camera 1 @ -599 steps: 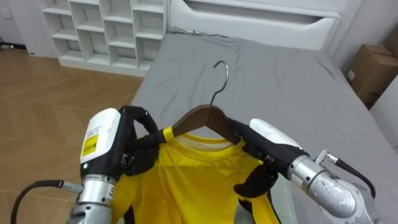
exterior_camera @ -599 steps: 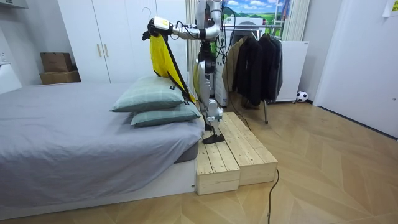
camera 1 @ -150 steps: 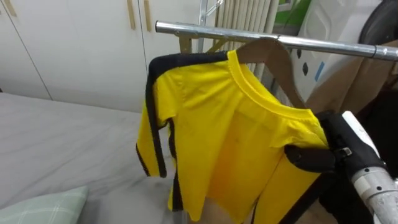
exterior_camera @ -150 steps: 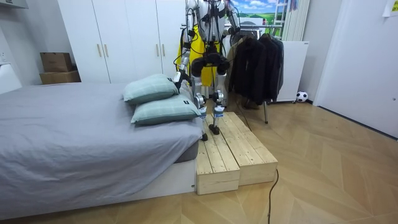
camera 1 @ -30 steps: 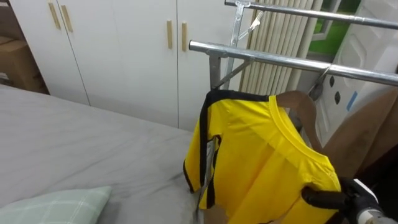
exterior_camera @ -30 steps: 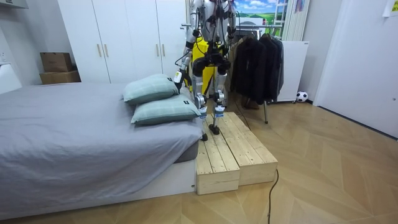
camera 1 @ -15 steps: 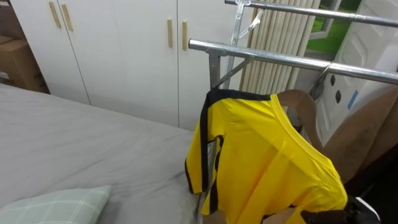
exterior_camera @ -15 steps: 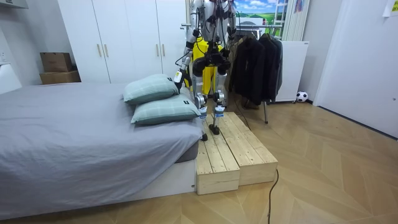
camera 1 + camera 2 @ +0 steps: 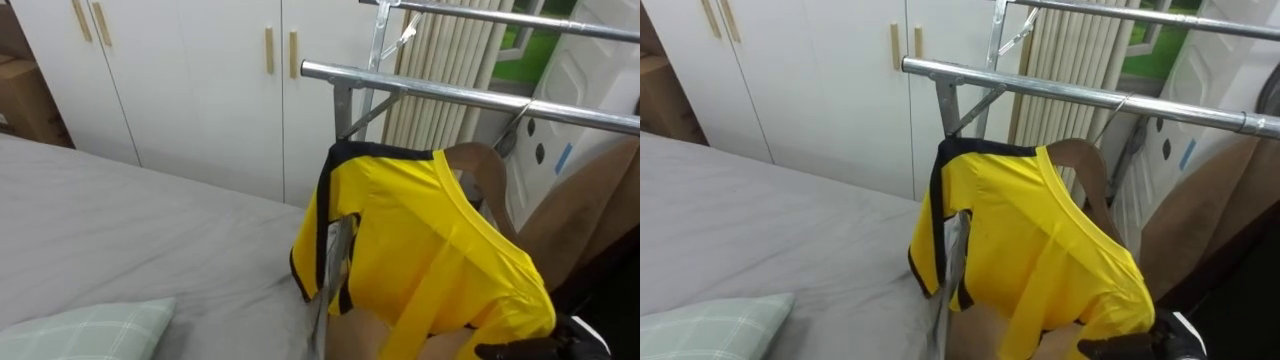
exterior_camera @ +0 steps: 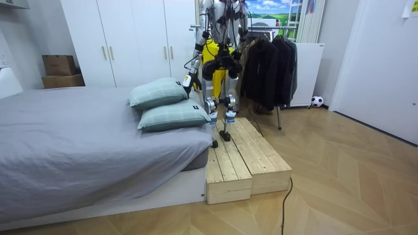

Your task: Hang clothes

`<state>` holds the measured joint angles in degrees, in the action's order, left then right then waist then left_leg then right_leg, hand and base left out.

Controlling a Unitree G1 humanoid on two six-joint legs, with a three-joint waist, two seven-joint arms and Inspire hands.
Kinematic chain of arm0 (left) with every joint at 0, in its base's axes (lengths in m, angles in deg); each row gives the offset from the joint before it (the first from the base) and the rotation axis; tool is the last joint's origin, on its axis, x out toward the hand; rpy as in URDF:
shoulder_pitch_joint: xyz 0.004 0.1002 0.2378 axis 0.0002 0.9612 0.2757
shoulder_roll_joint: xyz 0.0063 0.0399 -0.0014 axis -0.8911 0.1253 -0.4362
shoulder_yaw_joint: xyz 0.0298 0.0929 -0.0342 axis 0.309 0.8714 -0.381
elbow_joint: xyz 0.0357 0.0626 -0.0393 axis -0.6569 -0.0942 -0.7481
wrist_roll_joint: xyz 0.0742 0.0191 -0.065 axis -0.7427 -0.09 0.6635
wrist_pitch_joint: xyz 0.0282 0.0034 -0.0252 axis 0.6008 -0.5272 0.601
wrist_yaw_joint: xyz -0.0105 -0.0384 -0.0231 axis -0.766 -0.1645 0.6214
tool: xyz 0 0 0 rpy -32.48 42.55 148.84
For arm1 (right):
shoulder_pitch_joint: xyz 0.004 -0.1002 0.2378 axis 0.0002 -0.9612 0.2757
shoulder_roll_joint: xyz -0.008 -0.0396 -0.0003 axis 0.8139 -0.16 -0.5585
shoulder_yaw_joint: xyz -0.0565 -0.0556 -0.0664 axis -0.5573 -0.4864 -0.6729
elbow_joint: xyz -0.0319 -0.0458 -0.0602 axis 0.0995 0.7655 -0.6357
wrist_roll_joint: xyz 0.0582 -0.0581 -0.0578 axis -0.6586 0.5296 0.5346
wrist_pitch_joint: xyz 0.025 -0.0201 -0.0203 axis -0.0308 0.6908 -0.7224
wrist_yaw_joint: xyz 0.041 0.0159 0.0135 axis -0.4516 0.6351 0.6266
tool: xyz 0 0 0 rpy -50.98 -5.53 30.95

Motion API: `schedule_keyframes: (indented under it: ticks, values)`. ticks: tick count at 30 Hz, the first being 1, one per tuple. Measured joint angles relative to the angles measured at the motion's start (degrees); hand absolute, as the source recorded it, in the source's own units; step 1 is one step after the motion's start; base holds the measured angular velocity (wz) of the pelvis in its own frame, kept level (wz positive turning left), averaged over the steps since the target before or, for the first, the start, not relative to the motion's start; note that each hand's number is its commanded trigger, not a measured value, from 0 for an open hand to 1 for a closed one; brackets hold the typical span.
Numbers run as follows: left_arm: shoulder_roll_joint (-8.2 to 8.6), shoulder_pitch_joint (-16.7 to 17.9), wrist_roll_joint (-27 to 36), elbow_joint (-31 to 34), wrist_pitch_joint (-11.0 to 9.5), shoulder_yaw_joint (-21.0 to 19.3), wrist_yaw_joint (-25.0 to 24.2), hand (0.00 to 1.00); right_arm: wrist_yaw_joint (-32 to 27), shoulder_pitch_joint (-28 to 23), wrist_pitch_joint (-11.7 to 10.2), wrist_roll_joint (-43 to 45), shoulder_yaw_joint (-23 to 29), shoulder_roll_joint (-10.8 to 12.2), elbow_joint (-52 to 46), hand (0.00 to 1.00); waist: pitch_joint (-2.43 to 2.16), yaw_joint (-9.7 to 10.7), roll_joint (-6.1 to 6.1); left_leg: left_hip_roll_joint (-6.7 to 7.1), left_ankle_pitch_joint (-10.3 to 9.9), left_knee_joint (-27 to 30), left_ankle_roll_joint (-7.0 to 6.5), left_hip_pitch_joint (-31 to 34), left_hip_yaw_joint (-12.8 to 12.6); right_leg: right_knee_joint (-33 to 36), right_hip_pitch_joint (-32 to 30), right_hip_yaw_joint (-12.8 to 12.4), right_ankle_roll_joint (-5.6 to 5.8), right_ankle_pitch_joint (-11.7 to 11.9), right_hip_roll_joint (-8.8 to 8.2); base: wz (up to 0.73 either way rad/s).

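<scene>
Far to the left of the metal rail [image 9: 450, 96], a cardboard box [image 9: 16, 100] sits beside the white wardrobe [image 9: 180, 80], whose doors run along behind the rail's left end. Below the rail and to its left lies the grey bed [image 9: 130, 240]. A pale checked pillow [image 9: 85, 328] lies on it, well away from the rail at the lower left. In the room view the robot stands on a wooden platform [image 10: 248, 156] beneath the rail's left end, turned toward the rail. Its left hand [image 10: 186, 80] hangs low on the side away from the rail, too small to tell whether it is spread or closed. The yellow shirt [image 9: 430, 260] with black trim hangs just under the rail near its left end. It is on a brown wooden hanger [image 9: 483, 165] whose thin wire hook rises to the rail, though whether the hook sits over the rail is not clear. Lower, beneath the shirt's right shoulder, the dark edge of the right hand [image 9: 512, 351] shows just beside the cloth. Whether it clamps the cloth cannot be told. Further right under the rail hangs a brown garment [image 9: 585, 210].
</scene>
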<state>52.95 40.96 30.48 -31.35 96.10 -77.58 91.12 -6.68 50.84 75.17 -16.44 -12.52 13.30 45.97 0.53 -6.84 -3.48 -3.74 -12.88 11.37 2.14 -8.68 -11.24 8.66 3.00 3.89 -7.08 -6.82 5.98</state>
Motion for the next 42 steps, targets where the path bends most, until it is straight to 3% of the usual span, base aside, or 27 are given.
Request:
schedule_keyframes:
  ticks: [12, 18, 42]
  values:
    - [-0.01, 0.0, 0.0, -0.1, 0.0, -0.1, 0.0, 0.0, -2.2, 0.0, -0.2, 0.0, 0.1, 0.0, -0.6, 0.0, -0.05, 0.2, 0.15, 0.0, 0.0, 0.0, 0.0, 0.2, 0.2, 0.0, -0.2, 0.1, 0.0, 0.0, 0.0, 0.0]
    - [0.0, -0.1, 0.0, -0.1, 0.0, 0.0, -0.2, 0.0, -3.5, 0.0, -0.2, 0.0, 0.1, 0.0, -1.7, 0.0, -0.45, 0.3, 0.46, -0.01, 0.0, 0.0, 0.0, 1.0, 0.2, 0.1, -1.1, 0.1, -0.08, 0.0, 0.0, 0.0]
    - [0.0, 0.0, 0.0, -0.3, 0.1, 0.0, -1.3, 0.0, -3.5, 0.1, 0.6, 2.3, 0.0, -0.1, -4.0, 0.0, -0.33, 0.5, 0.36, 0.02, 0.0, 0.0, 0.0, 1.0, 0.2, 0.1, -1.1, -0.3, -0.07, -0.1, 0.05, 0.0]
